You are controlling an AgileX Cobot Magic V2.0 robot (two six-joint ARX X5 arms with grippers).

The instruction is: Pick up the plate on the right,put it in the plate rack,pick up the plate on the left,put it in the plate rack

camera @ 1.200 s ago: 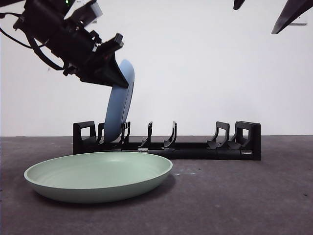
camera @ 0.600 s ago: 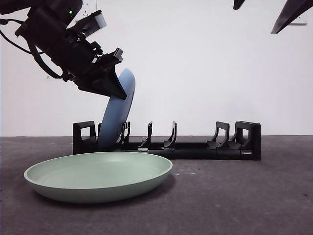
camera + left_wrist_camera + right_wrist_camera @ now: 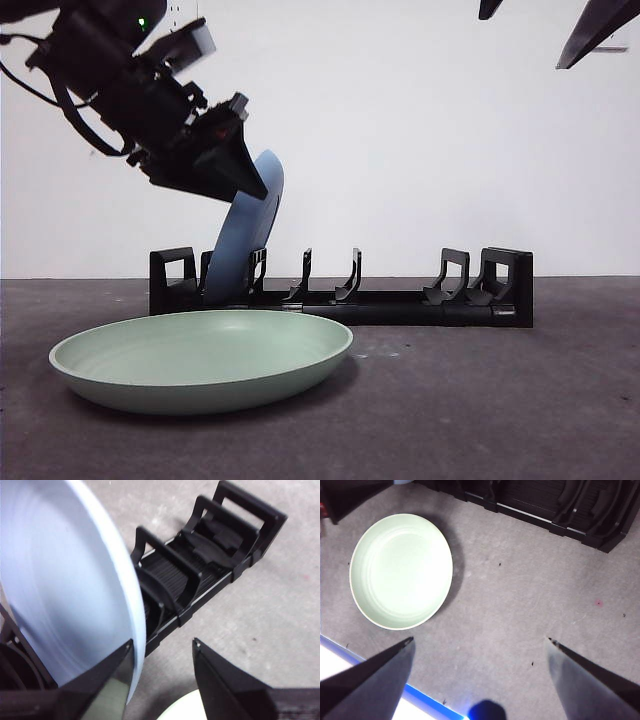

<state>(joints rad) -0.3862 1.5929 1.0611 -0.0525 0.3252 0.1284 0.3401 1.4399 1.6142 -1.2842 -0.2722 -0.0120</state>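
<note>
Front view: the rack (image 3: 400,300) lies long and low across the grey worktop (image 3: 500,400), its long axis running from 9 to 3 o'clock, dividers upright and a blocky loop at each end. A blue plate (image 3: 245,235) stands on edge in a slot near the rack's 9 o'clock end, lower rim down between the dividers, upper rim leaning toward 1 o'clock. The left hand (image 3: 225,165) comes in dark from 10 o'clock and sits at that upper rim. A green plate (image 3: 200,360) lies flat, open side up, on the worktop at 7 o'clock, nearer the camera than the rack and apart from it.

Left wrist view: the left hand (image 3: 162,652) has its jaws parted, one black finger against the blue plate (image 3: 55,585) at its rim, the other standing clear with bare worktop (image 3: 280,605) between them (so nothing is pinched). The plate's face is broad and pale, its rim touching the rack (image 3: 200,560), whose dividers run off toward the far looped end.

Right wrist view: the right hand (image 3: 480,645) hangs high, jaws spread wide and holding nothing. Below lie the green plate (image 3: 400,570) at 10 o'clock and the rack (image 3: 555,505) along 12 to 2 o'clock.
</note>
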